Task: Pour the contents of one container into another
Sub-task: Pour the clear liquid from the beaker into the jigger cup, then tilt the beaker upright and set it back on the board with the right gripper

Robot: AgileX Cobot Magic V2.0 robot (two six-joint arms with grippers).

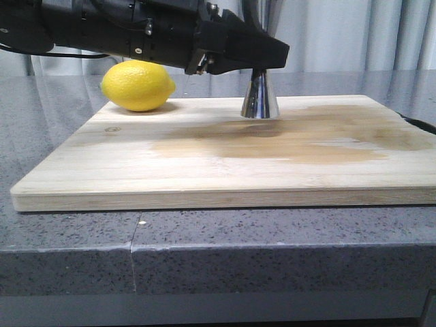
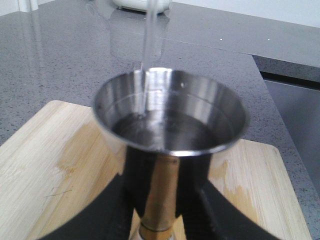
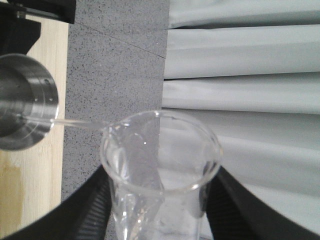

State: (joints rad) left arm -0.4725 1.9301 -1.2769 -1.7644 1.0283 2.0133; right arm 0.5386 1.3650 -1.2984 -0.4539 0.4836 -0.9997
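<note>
The steel jigger (image 1: 259, 97) stands upright on the wooden board (image 1: 225, 163), its waist hidden behind my left gripper (image 1: 264, 60) in the front view. In the left wrist view that gripper (image 2: 162, 200) is shut on the jigger's (image 2: 170, 107) narrow waist. Liquid lies in the cup, and a thin clear stream (image 2: 146, 65) falls into it. My right gripper (image 3: 160, 210) is shut on the clear glass beaker (image 3: 160, 165), which is tipped on its side. A stream (image 3: 75, 122) runs from its lip to the jigger (image 3: 22, 102). Beaker and right gripper are out of the front view.
A yellow lemon (image 1: 137, 85) lies on the board's far left corner. Damp brown patches (image 1: 286, 143) mark the board's middle and right. The board rests on a grey speckled counter (image 1: 204, 252). Pale curtains (image 3: 240, 75) hang behind.
</note>
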